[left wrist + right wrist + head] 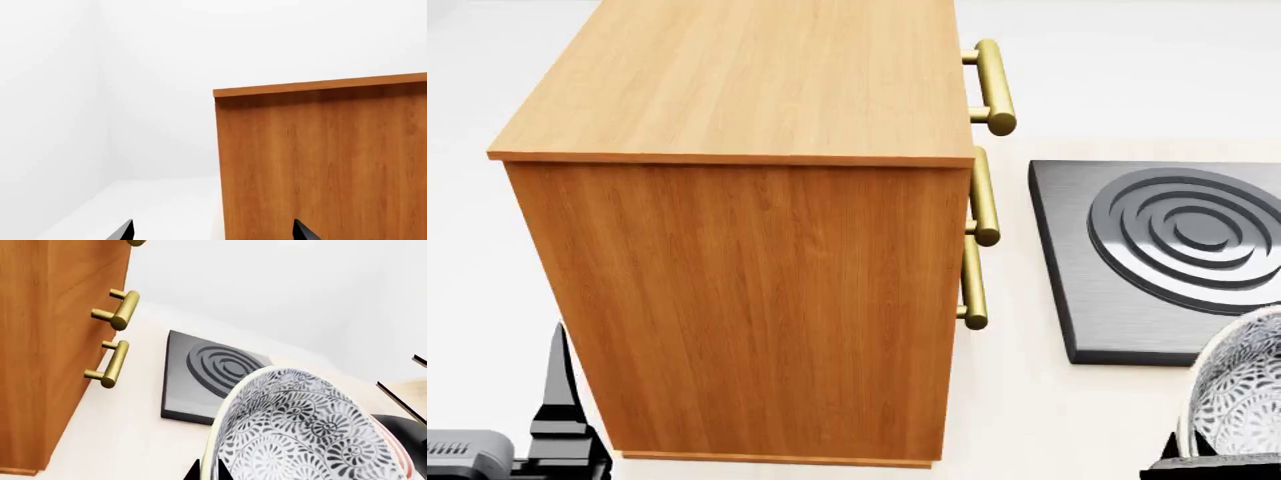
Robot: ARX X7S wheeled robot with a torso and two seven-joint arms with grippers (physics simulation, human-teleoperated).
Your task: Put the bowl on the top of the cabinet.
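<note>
The bowl, white with a dense dark grey floral pattern and a pale rim, is tipped on edge and fills the lower right part of the right wrist view. My right gripper is shut on its rim, one black fingertip on each side of the wall. In the head view the bowl shows at the lower right, well below the level of the cabinet's flat top. The orange-brown cabinet stands to the bowl's left. My left gripper is open with nothing between its fingertips, facing the cabinet's side panel.
Brass bar handles stick out from the cabinet's drawer fronts toward the bowl's side. A dark grey square hob plate with concentric rings lies on the pale counter beyond the bowl. My left arm sits low beside the cabinet.
</note>
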